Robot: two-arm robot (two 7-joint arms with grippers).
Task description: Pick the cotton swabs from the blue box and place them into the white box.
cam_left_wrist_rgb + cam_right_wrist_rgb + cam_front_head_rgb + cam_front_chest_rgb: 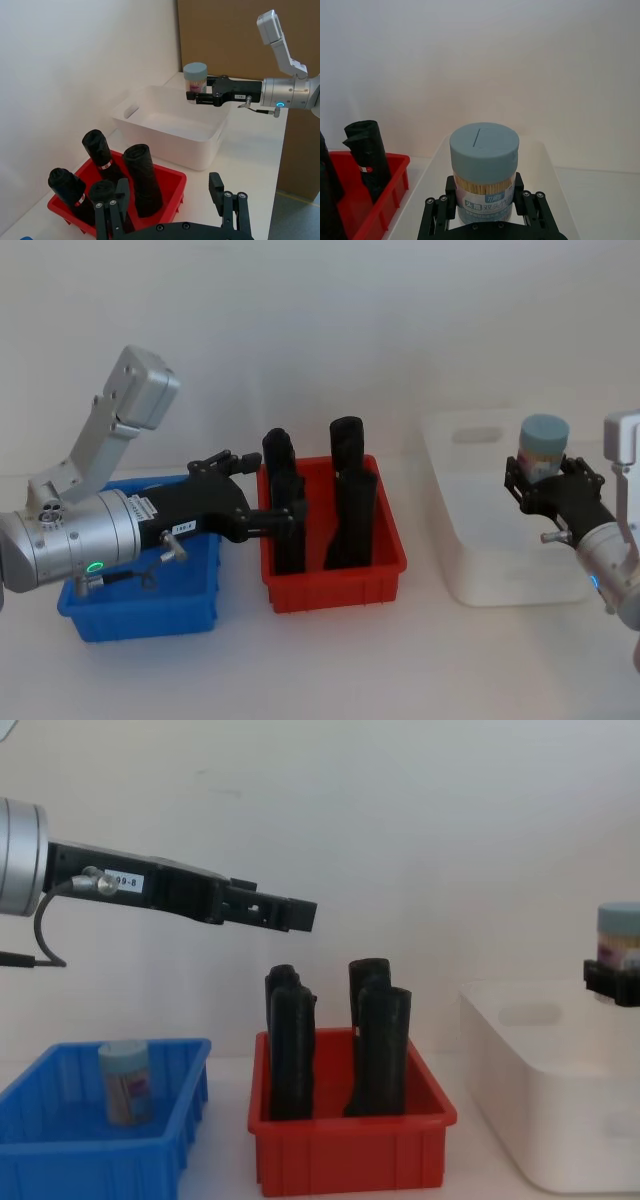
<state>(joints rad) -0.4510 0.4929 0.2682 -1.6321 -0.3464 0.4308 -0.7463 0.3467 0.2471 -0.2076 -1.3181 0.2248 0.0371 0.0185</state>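
Cotton swabs tub (125, 1082) in blue box (60, 1145), another (543, 443) tight in right pincer (545, 476) over white box (500, 572); left pincer (167, 192) wide, empty.

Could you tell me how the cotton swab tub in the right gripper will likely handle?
The cotton swab tub looks rigid, holding its cylinder shape in the right gripper. Packed with thin sticks, it is probably light. Its round wall could roll if tipped.
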